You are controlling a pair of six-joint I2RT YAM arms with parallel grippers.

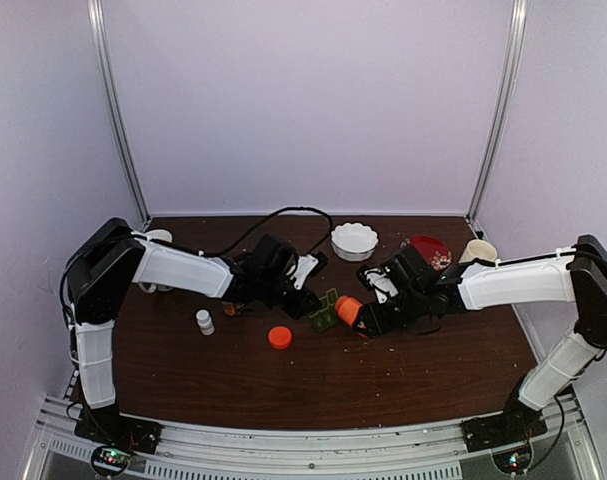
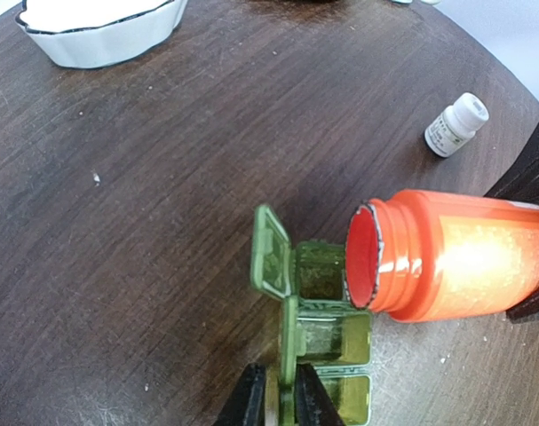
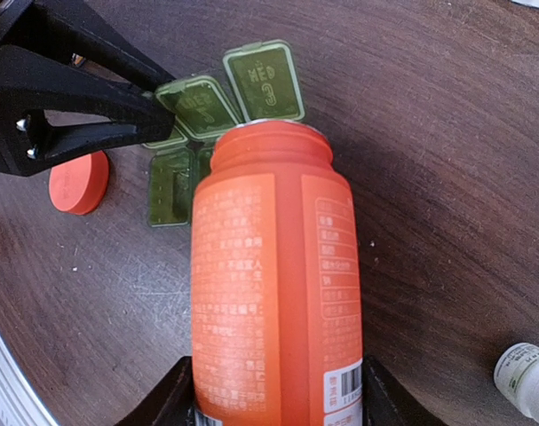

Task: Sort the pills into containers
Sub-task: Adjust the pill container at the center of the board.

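**Bottle tipped at the green box, ready to pour**

The green pill box (image 2: 327,319) sits near the middle of the table (image 1: 383,380). Its three cells (image 2: 336,335) look open, with the lids flipped up.

The right gripper (image 3: 273,413) is clamped on the bottom end of the orange bottle (image 2: 455,257). The bottle has no cap and lies on its side in the air. In the left wrist view its mouth is just beside the far cell, at 3 o'clock from the box.

The left gripper (image 2: 280,386) has one finger on each side of the middle lid (image 2: 289,342). The fingers are very close to the lid, but I cannot tell if they squeeze it or only stand next to it.

I cannot make out any pills for sure, in the cells or in the bottle.

Seen from above, the orange cap (image 1: 279,337) lies at 8 o'clock from the box, the small white bottle (image 1: 204,321) at 9 o'clock and the white bowl (image 1: 354,240) at 1 o'clock.

I think the step is pouring pills into a cell. The next move should tip the bottle a little more, slowly, so only a few pills fall out. The mouth must be right over one cell, and the box should not slide.
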